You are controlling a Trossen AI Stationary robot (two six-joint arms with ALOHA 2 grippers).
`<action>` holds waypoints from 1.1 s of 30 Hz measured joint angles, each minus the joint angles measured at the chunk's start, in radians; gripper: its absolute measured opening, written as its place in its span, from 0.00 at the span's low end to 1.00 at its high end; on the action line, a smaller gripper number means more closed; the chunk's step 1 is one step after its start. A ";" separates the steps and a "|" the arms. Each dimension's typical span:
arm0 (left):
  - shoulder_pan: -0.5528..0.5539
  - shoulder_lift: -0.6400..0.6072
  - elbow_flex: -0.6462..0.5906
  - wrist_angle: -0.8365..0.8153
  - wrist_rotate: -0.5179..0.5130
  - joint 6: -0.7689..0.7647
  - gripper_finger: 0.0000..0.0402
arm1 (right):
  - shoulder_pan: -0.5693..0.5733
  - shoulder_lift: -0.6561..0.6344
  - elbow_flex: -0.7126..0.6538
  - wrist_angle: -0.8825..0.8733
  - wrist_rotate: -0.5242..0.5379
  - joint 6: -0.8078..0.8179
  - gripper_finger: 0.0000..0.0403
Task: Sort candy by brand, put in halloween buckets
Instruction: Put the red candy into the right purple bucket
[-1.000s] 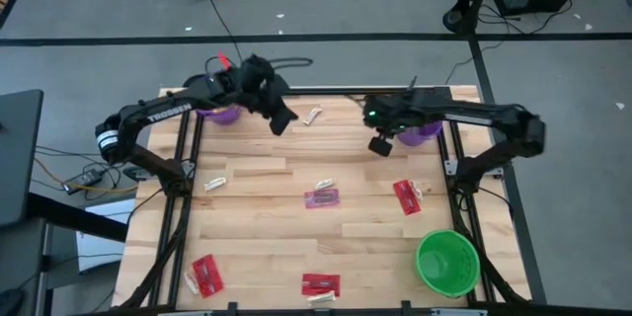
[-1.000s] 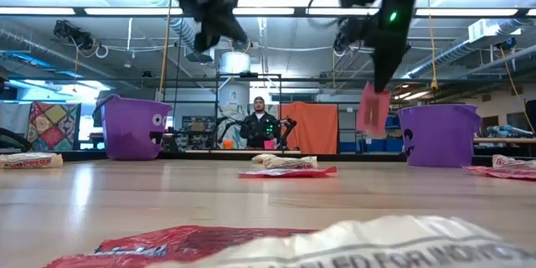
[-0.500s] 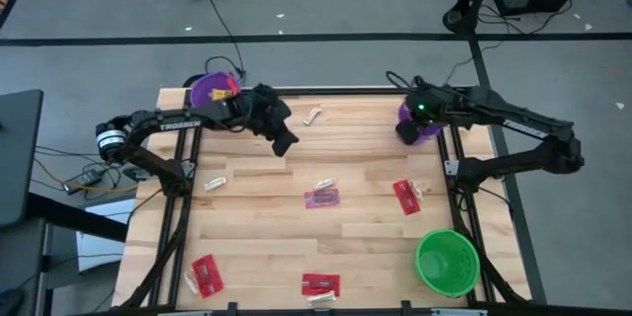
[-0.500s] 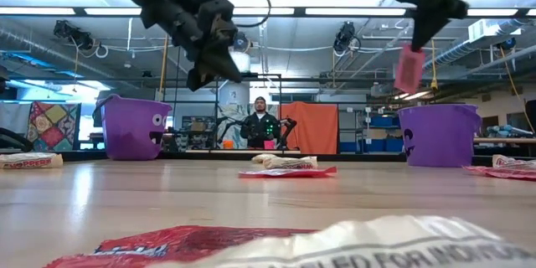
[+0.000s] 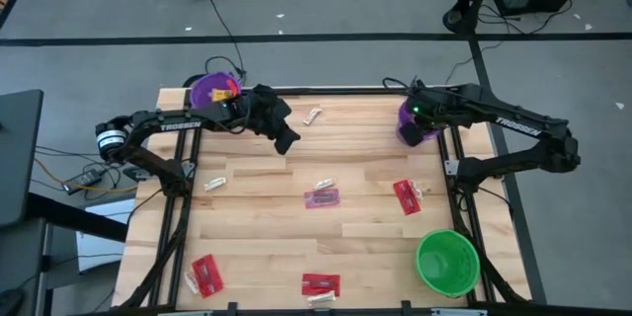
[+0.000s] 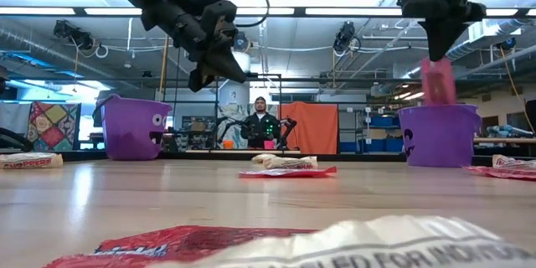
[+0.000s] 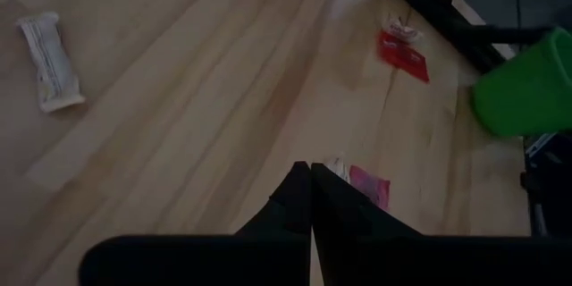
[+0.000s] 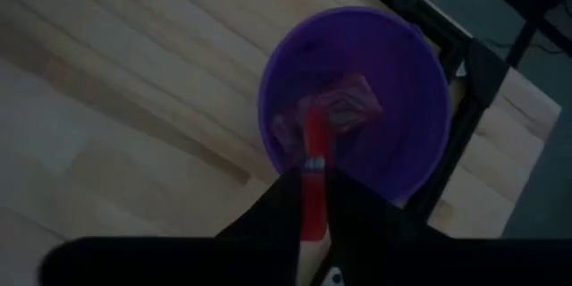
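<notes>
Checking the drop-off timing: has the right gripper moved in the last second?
Yes. The right gripper swung from over the table's middle to directly above the right-hand purple bucket, pink candy at its tips.

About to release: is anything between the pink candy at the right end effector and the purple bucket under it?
Nothing visible. The pink candy hangs straight over the purple bucket, whose mouth is open below the right end effector.

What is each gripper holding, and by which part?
The right gripper pinches a pink candy by its top edge, hanging over a purple bucket. The left gripper is shut and holds nothing.
</notes>
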 joint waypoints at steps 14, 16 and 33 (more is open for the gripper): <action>-0.002 0.000 0.000 0.204 0.000 -0.093 0.04 | 0.139 0.026 0.000 0.238 -0.111 0.059 0.44; -0.001 0.000 0.000 0.241 0.016 -0.094 0.04 | 0.202 0.052 0.000 0.248 -0.078 0.062 0.43; -0.002 0.000 0.000 0.339 0.128 -0.011 0.03 | 0.485 0.477 0.000 0.127 -0.211 0.134 0.45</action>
